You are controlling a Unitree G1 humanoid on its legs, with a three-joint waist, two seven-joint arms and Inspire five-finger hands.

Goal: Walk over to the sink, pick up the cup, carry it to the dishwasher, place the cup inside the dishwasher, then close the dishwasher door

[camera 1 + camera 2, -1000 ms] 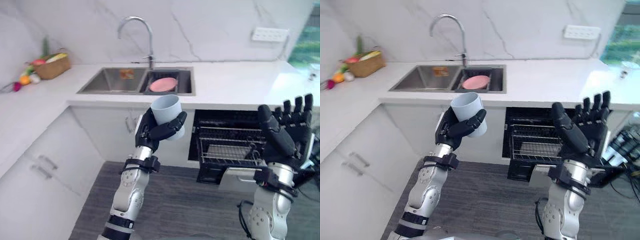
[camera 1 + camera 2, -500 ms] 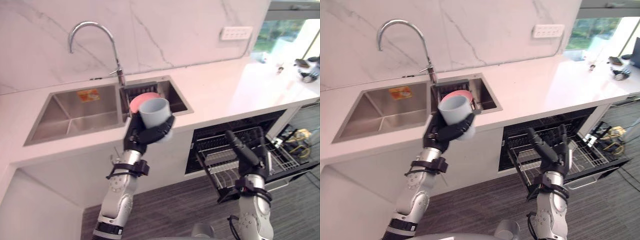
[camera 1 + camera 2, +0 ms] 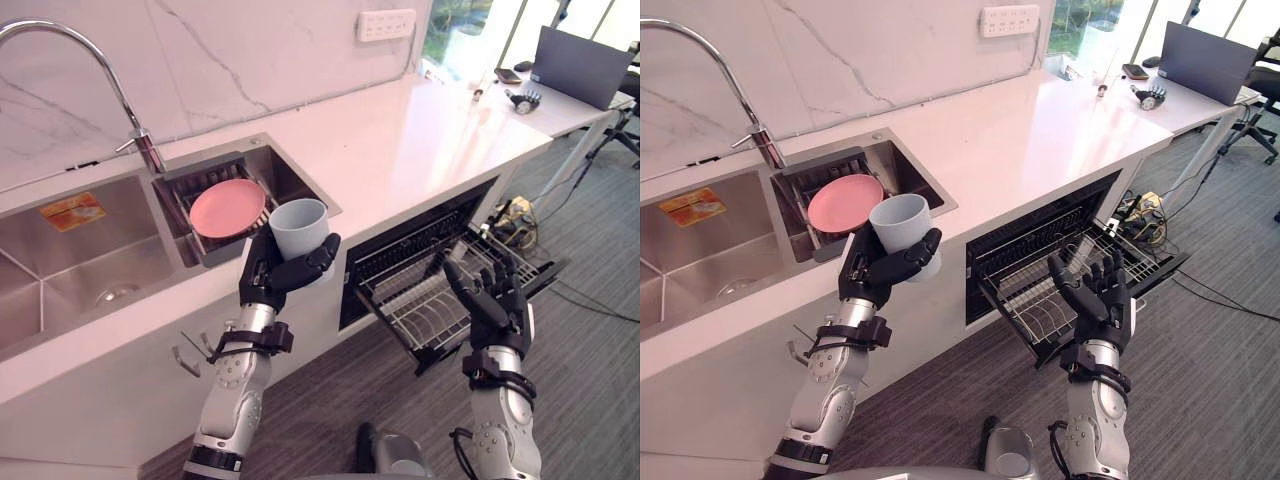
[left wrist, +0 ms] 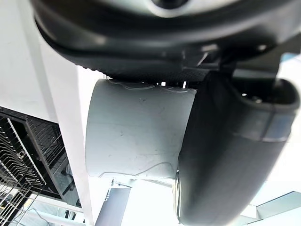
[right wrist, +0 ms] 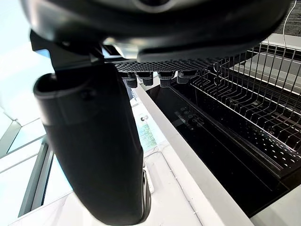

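A pale grey-blue cup [image 3: 298, 226] stands upright in my left hand [image 3: 272, 277], whose fingers and thumb curl round its lower wall; the left wrist view shows the cup [image 4: 140, 129] pressed against the palm. The hand holds it in front of the counter edge, just below the sink [image 3: 75, 250]. To the right, the dishwasher [image 3: 420, 262] stands open under the counter, its wire rack [image 3: 440, 300] pulled out over the lowered door. My right hand [image 3: 493, 303] is raised in front of that rack with its fingers straight, holding nothing.
A pink plate [image 3: 227, 206] rests in a drainer basket in the sink's right basin, under a curved tap [image 3: 90, 60]. The white counter [image 3: 420, 130] runs on to the right, with a laptop [image 3: 578, 62] at its far end. Grey floor lies before the dishwasher.
The camera has swung right and closer to the dishwasher, so the sink has slid left. The cup stays in my left hand; the right hand remains raised and open.
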